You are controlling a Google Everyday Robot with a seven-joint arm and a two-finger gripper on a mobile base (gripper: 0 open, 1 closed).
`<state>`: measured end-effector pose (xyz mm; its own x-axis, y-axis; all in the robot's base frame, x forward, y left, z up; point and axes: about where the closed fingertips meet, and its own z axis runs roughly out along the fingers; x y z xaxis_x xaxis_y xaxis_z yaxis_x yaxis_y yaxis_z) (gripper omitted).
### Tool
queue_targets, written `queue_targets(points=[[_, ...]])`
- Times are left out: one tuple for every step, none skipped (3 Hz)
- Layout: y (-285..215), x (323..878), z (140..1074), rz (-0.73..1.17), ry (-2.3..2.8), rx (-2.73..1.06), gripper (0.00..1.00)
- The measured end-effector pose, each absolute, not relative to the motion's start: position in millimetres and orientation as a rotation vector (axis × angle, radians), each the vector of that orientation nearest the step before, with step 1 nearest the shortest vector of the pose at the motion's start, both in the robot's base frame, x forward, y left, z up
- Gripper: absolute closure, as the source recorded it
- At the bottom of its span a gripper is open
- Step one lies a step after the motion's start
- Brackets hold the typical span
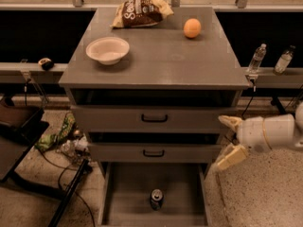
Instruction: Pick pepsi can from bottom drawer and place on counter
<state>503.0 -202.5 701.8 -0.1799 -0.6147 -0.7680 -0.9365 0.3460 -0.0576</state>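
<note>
Camera view: the claw point(230, 140) hangs just off the right side of the cabinet point(94, 112), level with the middle drawer point(154, 152). Its two fingers are spread wide apart and hold nothing. The can point(156, 198) stands upright on the floor of the pulled-out bottom drawer point(127, 197), midway between its side walls and well apart from the claw. On the grey surface point(161, 67) above sit a bowl point(108, 49), an orange point(192, 28) and a chip bag point(141, 12).
</note>
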Motion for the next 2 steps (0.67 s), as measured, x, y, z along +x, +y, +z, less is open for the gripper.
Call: queue_targets(points=[[-208.8, 492.3, 677.2, 0.684, 1.716, -1.159, 0.0], [-227.5, 476.3, 659.5, 0.69, 1.633, -1.071, 0.0]])
